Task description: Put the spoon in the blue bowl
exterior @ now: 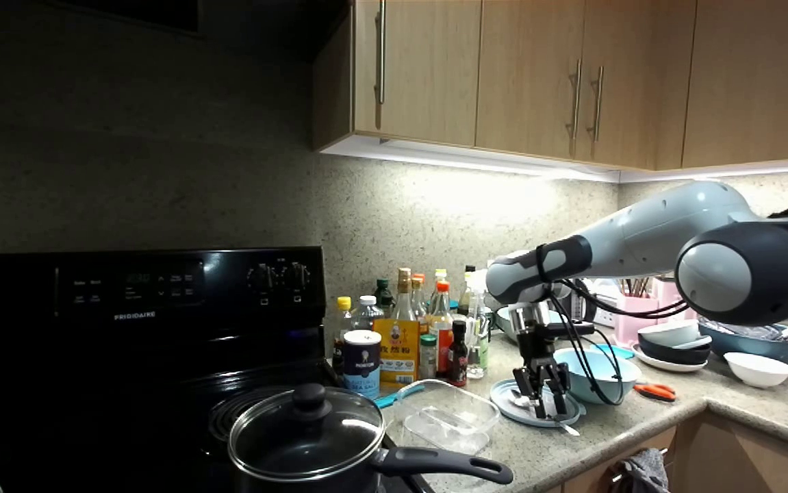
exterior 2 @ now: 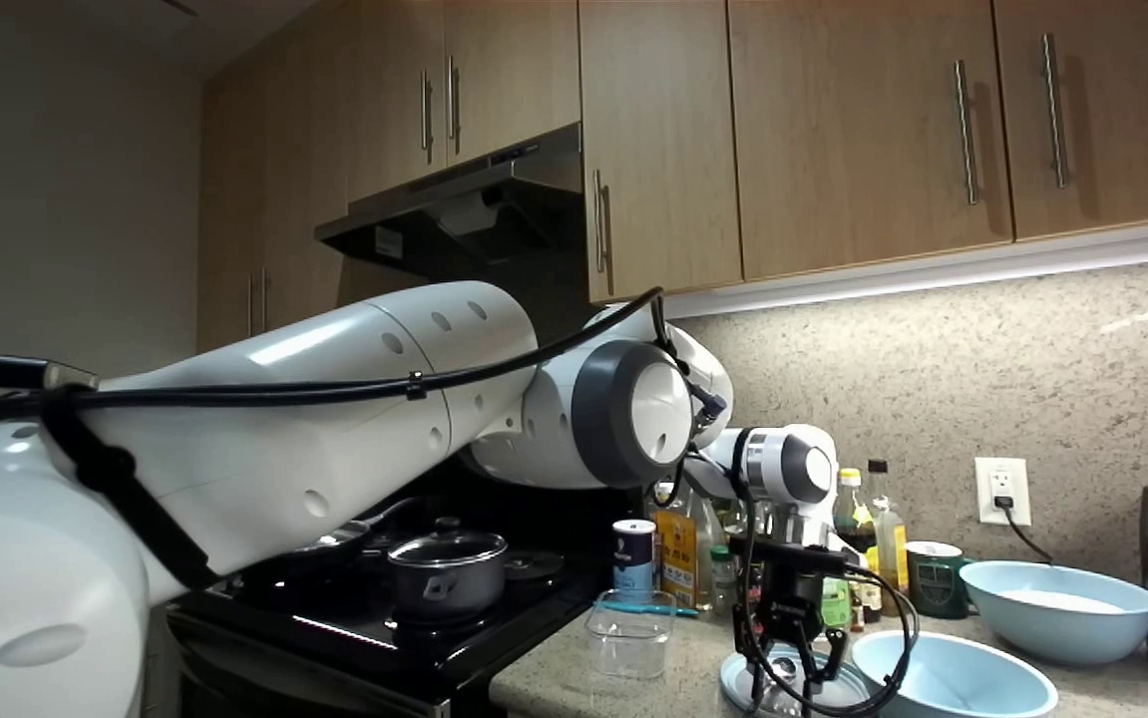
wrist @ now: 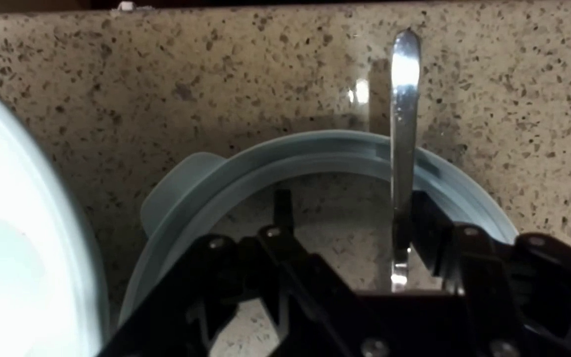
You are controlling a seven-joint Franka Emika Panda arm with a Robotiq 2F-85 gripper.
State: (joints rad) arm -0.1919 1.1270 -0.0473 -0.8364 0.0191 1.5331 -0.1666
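Observation:
The spoon (wrist: 405,99) is thin and shiny. It lies across the flat pale-blue plate (wrist: 285,151), its handle reaching past the rim over the counter. In an exterior view the spoon's head (exterior: 520,398) rests on the plate's far side. The blue bowl (exterior: 592,373) stands right beside the plate; its rim shows at the left of the wrist view (wrist: 84,238) and in an exterior view (exterior 2: 962,688). My gripper (wrist: 351,198) points down over the plate, open. The spoon's handle lies between the fingers, close against the right finger in the wrist view. The spoon's head is hidden there.
A clear container (exterior: 448,411) and a lidded pot (exterior: 308,431) with a long handle stand beside the plate. Bottles (exterior: 441,329) line the wall. Another pale-blue bowl (exterior 2: 1062,618) stands behind. Orange-handled scissors (exterior: 655,392) lie near the counter's front edge.

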